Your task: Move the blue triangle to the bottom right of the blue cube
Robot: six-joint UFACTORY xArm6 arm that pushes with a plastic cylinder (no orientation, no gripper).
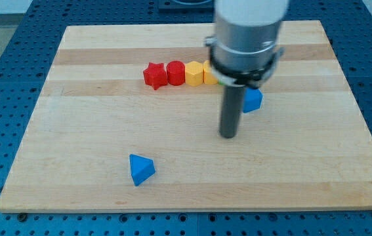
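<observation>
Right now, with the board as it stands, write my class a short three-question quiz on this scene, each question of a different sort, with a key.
1. True or false: my tip touches the blue triangle.
2. Multiple choice: which way from my tip does the blue triangle lie? A) the view's top right B) the view's bottom left C) directly to the view's right
3. Fill in: the row near the view's top starts, from the left, with a red star, then a red ____ block.

Key: 1 false, board shows between them. 2 B. 3 round; yellow blocks follow, and the blue cube sits partly behind the rod.
</observation>
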